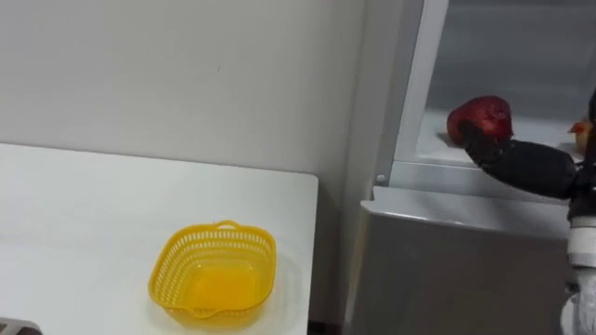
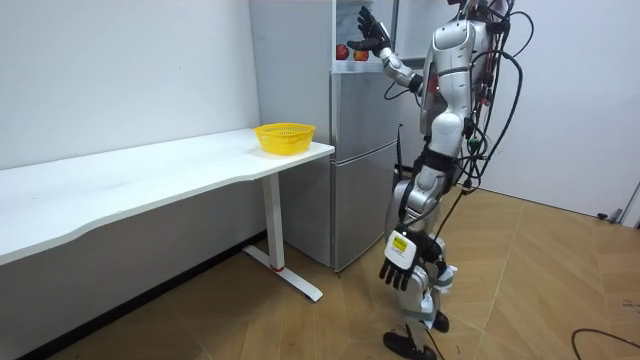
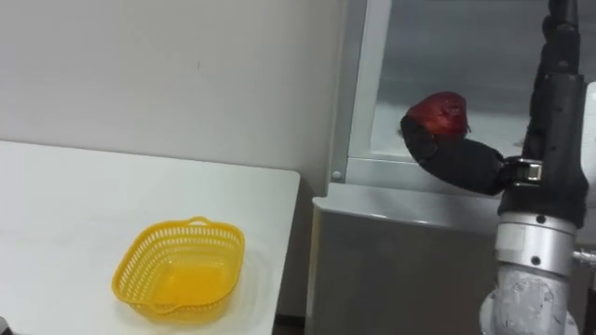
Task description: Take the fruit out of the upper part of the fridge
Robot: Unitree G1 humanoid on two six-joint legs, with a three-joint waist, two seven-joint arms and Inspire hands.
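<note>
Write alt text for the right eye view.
The robot's right hand reaches into the open upper fridge, just below and in front of a red fruit on its shelf. An empty yellow basket sits on the white table to the left.

Red fruit point(image 1: 481, 118): round, dark red and glossy, with a small nub on top. I cannot tell what kind it is. It looks whole and sits upright on the white shelf point(image 1: 535, 128) of the open upper fridge point(image 3: 419, 56), close to the front lip and toward the compartment's left side.

Position relative to the right hand point(image 1: 531, 167): in my head views the fruit sits right at the tip of the thumb point(image 1: 473, 140), just beyond it, and the dark thumb tip overlaps its lower edge. In the room view the fingers stand straight and spread, and the fruit shows just below them, toward the room view's left. I cannot tell whether they touch.
</note>
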